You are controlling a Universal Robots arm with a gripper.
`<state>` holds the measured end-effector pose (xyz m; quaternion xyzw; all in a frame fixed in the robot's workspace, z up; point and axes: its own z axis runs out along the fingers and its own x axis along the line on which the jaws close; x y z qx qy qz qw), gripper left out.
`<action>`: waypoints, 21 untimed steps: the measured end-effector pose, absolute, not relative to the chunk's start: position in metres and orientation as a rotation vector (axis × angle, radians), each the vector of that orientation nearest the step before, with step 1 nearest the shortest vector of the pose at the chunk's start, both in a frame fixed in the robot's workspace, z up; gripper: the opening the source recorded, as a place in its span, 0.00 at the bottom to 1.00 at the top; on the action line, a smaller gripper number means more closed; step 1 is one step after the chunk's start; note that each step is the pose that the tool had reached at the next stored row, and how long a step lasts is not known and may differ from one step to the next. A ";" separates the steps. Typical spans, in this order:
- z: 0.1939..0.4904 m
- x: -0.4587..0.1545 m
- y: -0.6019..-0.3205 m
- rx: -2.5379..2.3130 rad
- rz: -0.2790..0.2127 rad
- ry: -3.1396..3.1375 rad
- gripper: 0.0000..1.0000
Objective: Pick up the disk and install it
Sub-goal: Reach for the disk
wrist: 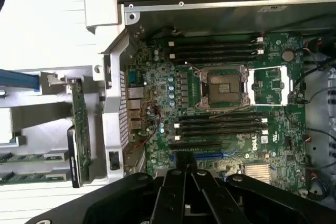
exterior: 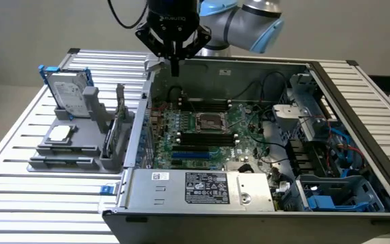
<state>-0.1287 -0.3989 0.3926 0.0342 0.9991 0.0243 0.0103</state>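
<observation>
Exterior view: gripper [exterior: 174,70] hung above the motherboard in the open computer case [exterior: 249,76], fingers clenched together, empty. Disk [exterior: 69,91] stood upright in the grey holder [exterior: 73,152] at the exterior view's left, well apart from the gripper.

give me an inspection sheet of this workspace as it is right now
surface: slatted silver metal table, bearing an open black computer case.
job's things: silver-grey hard disk in a blue carrier, upright in a grey plastic holder, untouched.
clutter: small square silver chip on the holder; long grey metal box with white stickers inside the case.
grippers: black gripper above the case's motherboard in the exterior view, fingers shut, empty.
cables: black cables and blue cables inside the case.
surroundings: pale wall.
</observation>
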 end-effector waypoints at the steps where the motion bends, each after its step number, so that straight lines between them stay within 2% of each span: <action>1: 0.393 -0.133 -0.399 0.107 0.076 3.118 0.11; 21: 0.391 -0.225 -0.394 0.107 0.076 3.118 0.11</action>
